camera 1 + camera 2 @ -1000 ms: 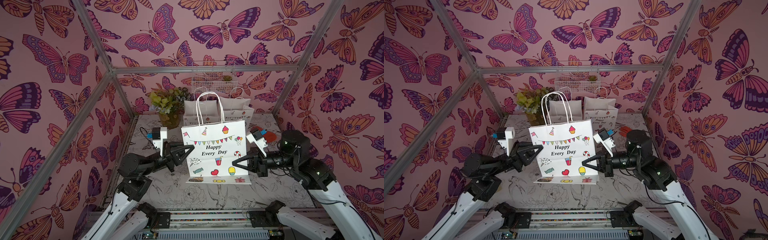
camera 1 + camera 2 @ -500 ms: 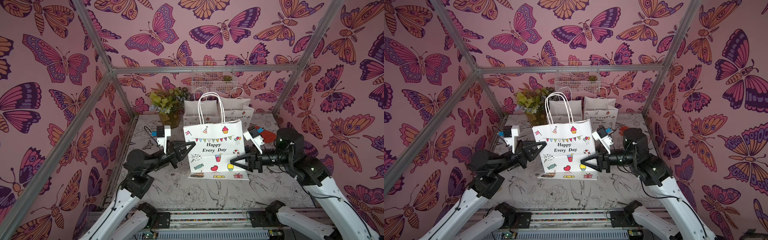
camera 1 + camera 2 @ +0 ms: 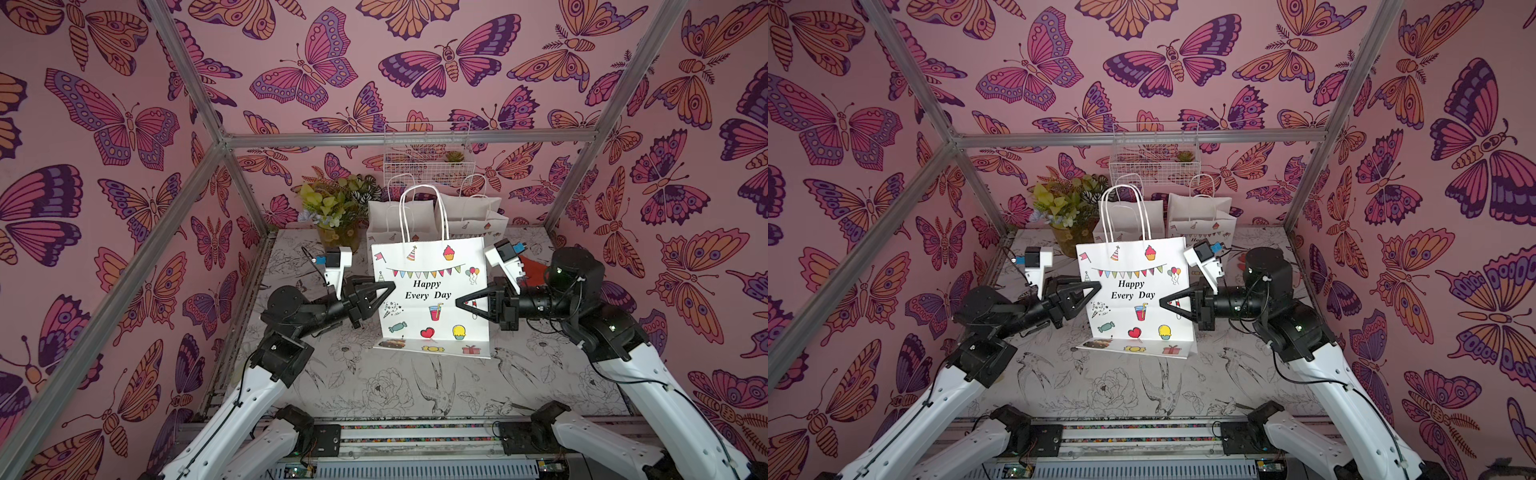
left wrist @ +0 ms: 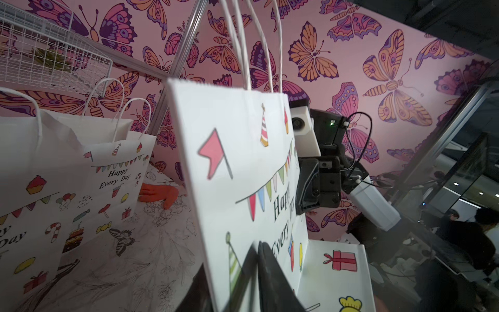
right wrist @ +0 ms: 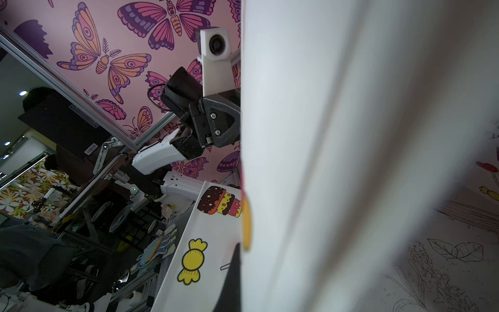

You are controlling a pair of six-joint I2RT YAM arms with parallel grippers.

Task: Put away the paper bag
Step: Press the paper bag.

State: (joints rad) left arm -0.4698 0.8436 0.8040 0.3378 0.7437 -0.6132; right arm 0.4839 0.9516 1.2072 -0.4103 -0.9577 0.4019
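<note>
A white paper bag printed "Happy Every Day" is held upright above the table, handles up, its bottom flap folded out flat toward the front. My left gripper is at the bag's left edge. In the left wrist view its jaws stand slightly apart, one finger in front of the front panel and one behind. My right gripper pinches the right edge. The right wrist view shows only one of its fingers, against the bag.
Two more white paper bags stand at the back. A potted plant is at the back left. A wire basket hangs on the rear wall. A red object lies behind my right gripper. Metal frame posts bound the table.
The bag has moved slightly farther back. My right gripper opened, slid up the right edge and shut again. My left gripper closed at the left edge, and its jaws have since parted a little.
</note>
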